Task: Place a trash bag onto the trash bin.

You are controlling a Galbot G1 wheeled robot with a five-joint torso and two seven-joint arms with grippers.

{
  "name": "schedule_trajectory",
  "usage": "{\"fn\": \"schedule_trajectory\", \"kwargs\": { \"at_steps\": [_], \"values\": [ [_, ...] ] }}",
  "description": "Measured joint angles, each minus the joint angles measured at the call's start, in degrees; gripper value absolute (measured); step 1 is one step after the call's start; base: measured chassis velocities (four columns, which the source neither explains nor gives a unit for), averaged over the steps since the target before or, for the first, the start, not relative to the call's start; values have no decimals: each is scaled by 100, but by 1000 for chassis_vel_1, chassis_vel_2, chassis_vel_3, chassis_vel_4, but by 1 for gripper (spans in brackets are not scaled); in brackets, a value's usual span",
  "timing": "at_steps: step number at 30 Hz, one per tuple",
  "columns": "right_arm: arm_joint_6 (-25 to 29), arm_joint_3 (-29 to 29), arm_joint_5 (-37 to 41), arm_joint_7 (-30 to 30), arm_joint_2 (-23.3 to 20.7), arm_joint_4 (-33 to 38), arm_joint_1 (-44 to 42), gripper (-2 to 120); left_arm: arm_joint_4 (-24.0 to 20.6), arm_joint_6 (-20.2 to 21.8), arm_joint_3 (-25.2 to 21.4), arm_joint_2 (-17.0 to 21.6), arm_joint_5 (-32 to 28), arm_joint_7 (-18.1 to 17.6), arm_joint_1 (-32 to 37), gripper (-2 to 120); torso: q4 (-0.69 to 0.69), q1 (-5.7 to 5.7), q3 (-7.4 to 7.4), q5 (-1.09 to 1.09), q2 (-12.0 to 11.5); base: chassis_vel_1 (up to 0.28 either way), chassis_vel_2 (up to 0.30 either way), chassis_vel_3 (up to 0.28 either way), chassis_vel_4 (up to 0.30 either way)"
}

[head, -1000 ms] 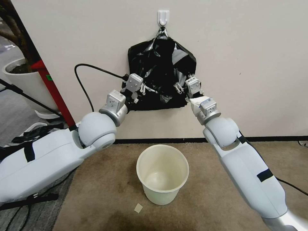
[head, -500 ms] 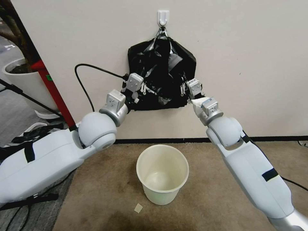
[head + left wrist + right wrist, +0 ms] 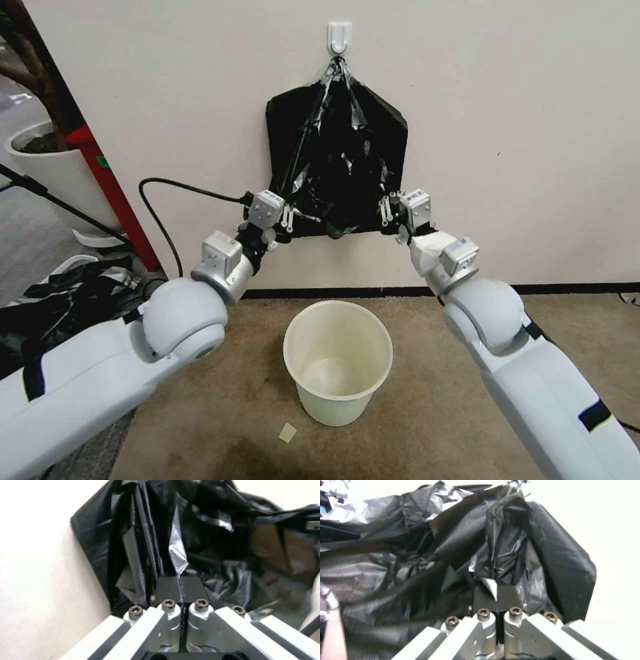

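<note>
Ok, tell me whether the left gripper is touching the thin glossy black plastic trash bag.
Touching. In the left wrist view the left gripper has its jaws shut on a shiny fold of the thin glossy black plastic trash bag, with no gap between them.

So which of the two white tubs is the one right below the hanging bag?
The cream trash bin on the carpet, empty and directly under the trash bag. The other, a white planter, stands far left holding a tree trunk.

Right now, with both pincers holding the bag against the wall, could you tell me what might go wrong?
1. The thin glossy black plastic trash bag hangs from the white wall hook; pulling could tear the film.
2. The left pincer and right pincer each pinch a narrow fold, which might slip.
3. The round cream-white plastic trash bin stands unheld and may tip.
</note>
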Motion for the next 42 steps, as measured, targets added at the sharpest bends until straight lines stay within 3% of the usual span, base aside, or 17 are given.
{"fn": "schedule_trajectory", "kwargs": {
  "at_steps": [6,14,20,33,42],
  "values": [
    [5,192,88,-7,6,364,-606,0,-277,-71,-732,29,219,105,820,0,0,0,0,0,0,0,0,0,0],
    [-1,331,451,131,87,851,-1252,0,-707,-155,-1273,80,440,150,1712,0,1,0,0,-1,0,0,0,0,0],
    [-116,361,900,374,235,1207,-1456,0,-904,-170,-1453,156,447,148,1723,0,1,0,0,-1,0,0,0,0,0],
    [-358,585,1407,665,523,1602,-1979,0,-1015,-200,-1429,156,439,136,1715,0,0,0,0,-1,0,0,0,0,0],
    [-193,657,1264,658,689,1519,-2515,0,-754,-186,-977,-249,820,131,1682,0,0,0,0,-1,0,0,0,0,0]
  ]
}}
